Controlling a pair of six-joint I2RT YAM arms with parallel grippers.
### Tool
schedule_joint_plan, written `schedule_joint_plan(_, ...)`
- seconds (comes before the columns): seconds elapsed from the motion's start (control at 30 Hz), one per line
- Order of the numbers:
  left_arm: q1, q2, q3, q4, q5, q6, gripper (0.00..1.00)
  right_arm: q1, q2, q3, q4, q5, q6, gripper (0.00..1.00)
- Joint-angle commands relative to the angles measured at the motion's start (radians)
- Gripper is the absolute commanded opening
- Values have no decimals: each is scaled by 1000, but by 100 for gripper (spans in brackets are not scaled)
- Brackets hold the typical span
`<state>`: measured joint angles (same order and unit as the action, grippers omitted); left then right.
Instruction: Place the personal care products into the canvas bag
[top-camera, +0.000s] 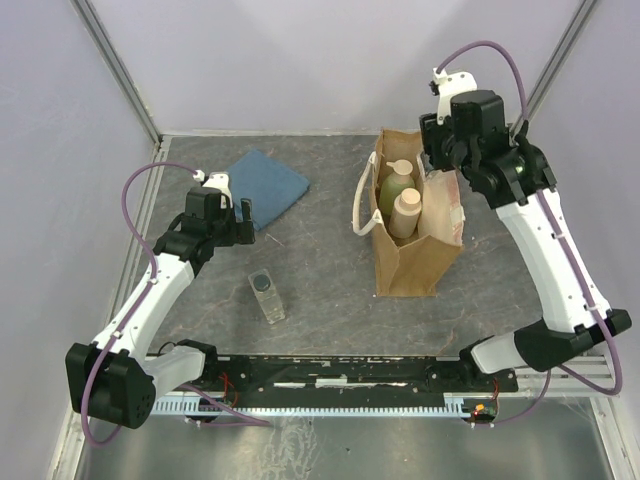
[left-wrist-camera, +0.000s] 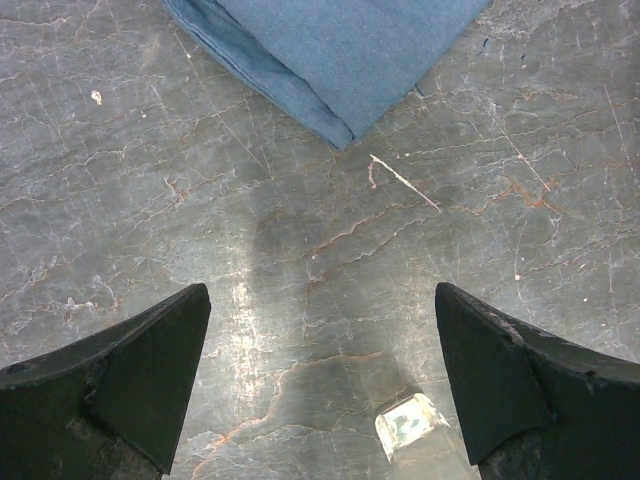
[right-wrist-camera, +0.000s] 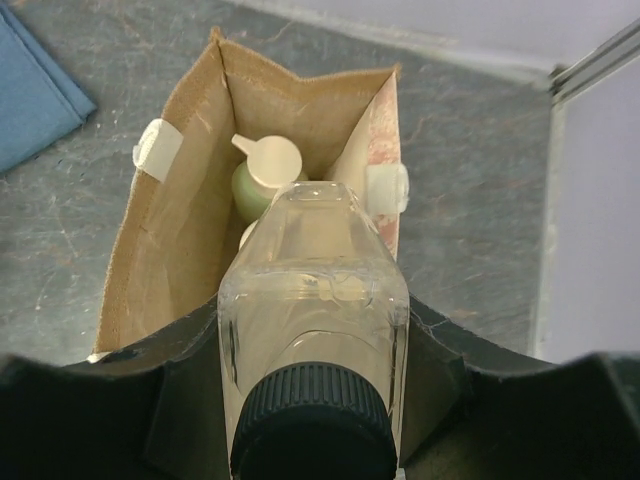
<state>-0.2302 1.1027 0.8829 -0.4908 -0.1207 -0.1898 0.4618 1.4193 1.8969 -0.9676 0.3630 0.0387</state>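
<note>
My right wrist view shows the right gripper (right-wrist-camera: 312, 345) clamped on a clear bottle (right-wrist-camera: 312, 270) over the open canvas bag (top-camera: 410, 265), which holds the pump bottle (top-camera: 398, 180) and cream bottle (top-camera: 405, 212). Overhead I see the second clear bottle (top-camera: 266, 296) standing on the table (top-camera: 330, 290) near my left gripper (left-wrist-camera: 320, 300), whose fingers are spread wide on nothing.

The bag (top-camera: 412, 262) is standing on the right of the table (top-camera: 320, 300), with the pump bottle (top-camera: 397, 183) and, just before it, the cylinder bottle (top-camera: 406, 212) sitting inside. The right gripper (right-wrist-camera: 315, 345) is gripping a third bottle (right-wrist-camera: 315, 270) above the bag's mouth. On the left, the spread left gripper (left-wrist-camera: 322, 300) is hanging between the cloth (top-camera: 265, 187) behind it and a fourth bottle (top-camera: 266, 296) standing on the table before it.
</note>
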Motion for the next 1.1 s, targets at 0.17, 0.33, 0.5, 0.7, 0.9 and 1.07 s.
schedule_joint_plan(0.17, 8, -1, 11, 42, 18, -6, 100, -126, -2, -100, 104, -213, 101, 0)
schedule_joint_plan(0.33, 8, -6, 7, 44, 13, -7, 100, -132, -1, -207, 118, -215, 113, 0)
schedule_joint_plan(0.5, 8, -6, 9, 43, 14, -7, 100, -131, 11, -280, 140, -165, 120, 0)
schedule_joint_plan(0.7, 7, -2, 11, 42, 16, -5, 100, -132, 44, -331, 177, -114, 118, 0)
schedule_joint_plan(0.9, 8, 1, 12, 42, 16, -5, 100, -132, 77, -322, 193, -110, 116, 0)
schedule_joint_plan(1.07, 8, 4, 16, 42, 16, -3, 100, -134, 95, -259, 165, -58, 89, 0)
